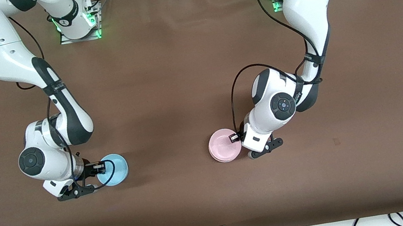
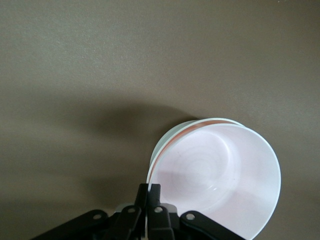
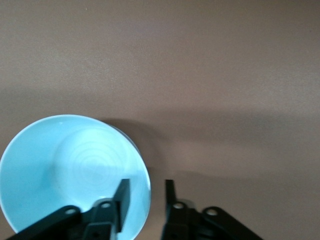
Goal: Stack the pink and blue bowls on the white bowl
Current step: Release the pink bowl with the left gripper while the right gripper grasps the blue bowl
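Right gripper [image 3: 145, 192] straddles the blue bowl [image 1: 112, 169] rim, fingers apart; left gripper [image 2: 148, 192] pinches the pink bowl [image 1: 224, 145] rim, apparently nested in the white bowl [image 2: 172, 134]; blue lies toward the right arm's end.

Even overhead light, soft shadows beside bowls, slightly hazy wrist views.

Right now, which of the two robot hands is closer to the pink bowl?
Left. The left gripper is pinched shut on the pink bowl rim. The right gripper is open around the blue bowl rim, toward the right arm's end.
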Available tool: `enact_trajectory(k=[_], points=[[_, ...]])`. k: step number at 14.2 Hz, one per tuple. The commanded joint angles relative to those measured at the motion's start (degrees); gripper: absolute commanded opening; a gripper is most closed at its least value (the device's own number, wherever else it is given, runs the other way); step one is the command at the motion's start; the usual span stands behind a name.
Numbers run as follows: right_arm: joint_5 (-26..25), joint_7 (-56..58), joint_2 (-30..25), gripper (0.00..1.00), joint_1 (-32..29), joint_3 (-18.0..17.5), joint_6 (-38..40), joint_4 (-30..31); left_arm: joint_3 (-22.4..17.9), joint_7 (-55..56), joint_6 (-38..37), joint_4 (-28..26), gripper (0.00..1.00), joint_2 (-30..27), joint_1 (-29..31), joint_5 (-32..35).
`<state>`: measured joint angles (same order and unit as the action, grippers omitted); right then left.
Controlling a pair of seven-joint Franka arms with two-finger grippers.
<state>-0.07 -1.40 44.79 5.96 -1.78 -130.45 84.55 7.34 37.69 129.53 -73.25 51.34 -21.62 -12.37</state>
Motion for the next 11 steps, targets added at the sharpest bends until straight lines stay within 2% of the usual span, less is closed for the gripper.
enact_trajectory(k=[1,2,4,5,8,11], points=[[1.22,1.49,0.74,0.23,-0.43,-0.24,-0.07,-1.23,0.05,2.30,0.64,1.18,0.00,0.96,-0.36,1.48],[1.30,1.49,0.74,0.21,-0.43,-0.24,-0.07,-1.23,0.13,3.00,0.64,1.18,0.15,0.96,-0.27,1.48],[1.48,1.49,0.74,0.06,-0.43,-0.24,-0.07,-1.14,0.14,3.97,0.55,1.18,0.67,0.87,-0.27,1.39],[1.48,1.49,0.74,0.00,-0.43,-0.24,-0.07,-1.14,0.14,3.89,0.29,1.27,1.00,0.35,0.08,1.39],[1.48,1.49,0.65,0.00,-0.43,-0.24,0.02,-1.23,-0.04,3.97,-5.40,1.71,1.00,-3.07,1.57,0.86],[1.48,1.49,-0.49,0.00,0.01,-0.50,1.77,-1.66,-0.56,2.57,-13.31,1.19,1.00,-8.16,6.13,1.47]])
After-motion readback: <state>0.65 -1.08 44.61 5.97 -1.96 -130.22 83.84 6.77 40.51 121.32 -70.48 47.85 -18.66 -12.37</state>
